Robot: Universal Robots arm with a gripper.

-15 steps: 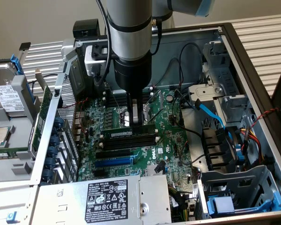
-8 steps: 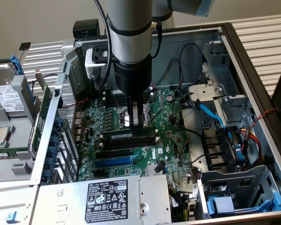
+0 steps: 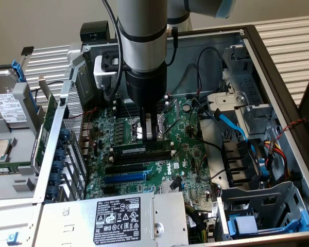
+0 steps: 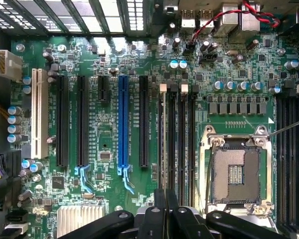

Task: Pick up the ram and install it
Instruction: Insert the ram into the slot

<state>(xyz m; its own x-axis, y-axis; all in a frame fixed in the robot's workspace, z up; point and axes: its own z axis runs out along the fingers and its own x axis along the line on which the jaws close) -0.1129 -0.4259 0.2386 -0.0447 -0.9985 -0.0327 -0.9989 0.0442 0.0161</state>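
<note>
The ram [image 3: 142,149] stands on edge in a black memory slot [image 3: 144,156] on the motherboard [image 3: 188,154]. If it's even slightly crooked, a push could seat only one end. The gripper [image 3: 150,136] is right above it, fingers pinched nearly together at its top edge. Gripping or just touching, I honestly can't tell.

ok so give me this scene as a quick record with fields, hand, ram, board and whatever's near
setting: open grey metal computer case, green motherboard inside
ram: long thin dark-green circuit-board stick with a white label, lying along the black plastic memory slots, apparently in one
hand: shut, pointing down, tips right at the stick's top edge; grip or mere contact cannot be told
nearby: long blue expansion slot; silver-framed processor socket
front: grey power supply box with a black label
</note>
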